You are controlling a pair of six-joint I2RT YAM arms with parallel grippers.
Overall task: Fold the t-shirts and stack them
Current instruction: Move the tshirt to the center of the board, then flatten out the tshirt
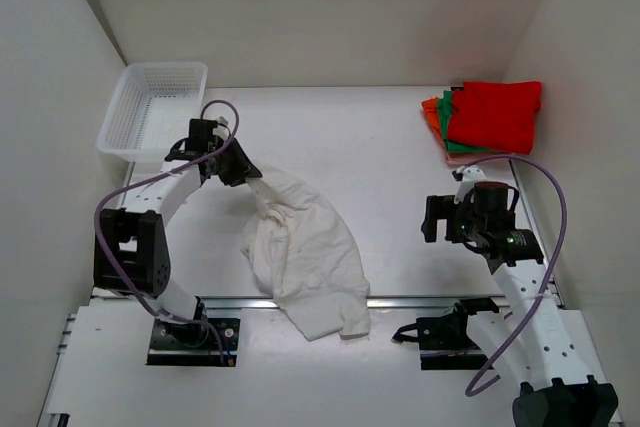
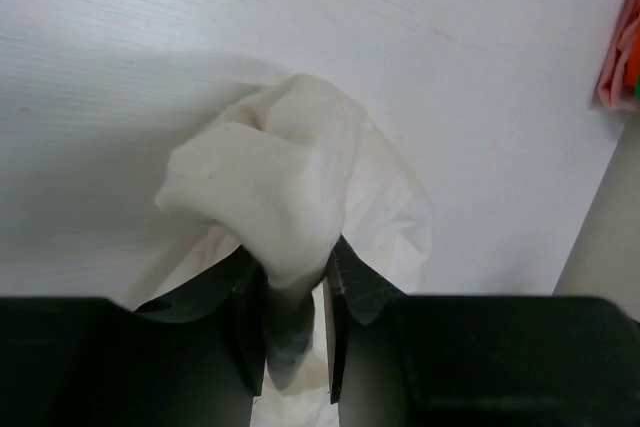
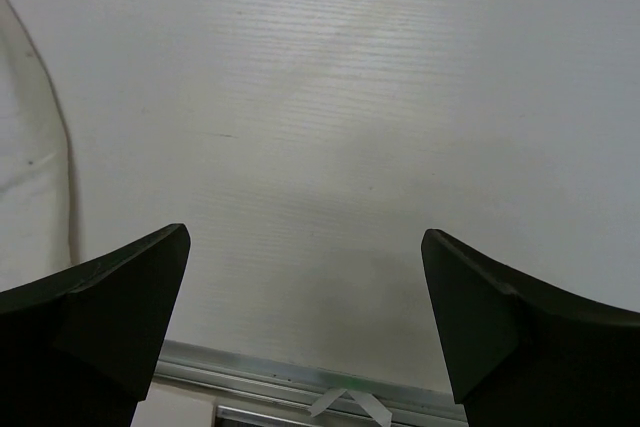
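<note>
The left pincer [image 2: 296, 282] stands narrow, pinching a bunched fold of the white shirt [image 1: 305, 252]. The crumpled shirt trails from it toward the near edge of the table [image 1: 370, 147], long axis far-left to near-right. The right pincer [image 1: 432, 219] hangs wide and empty, right of the shirt and apart from it. The folded coloured shirts [image 1: 490, 117] lie far right.

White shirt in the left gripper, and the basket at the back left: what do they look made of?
White shirt: soft matte fabric, likely cotton knit; it bunches and drapes in loose folds where the left gripper pinches it. Basket: probably white moulded plastic; stiff, upright walls with a regular open mesh.
</note>
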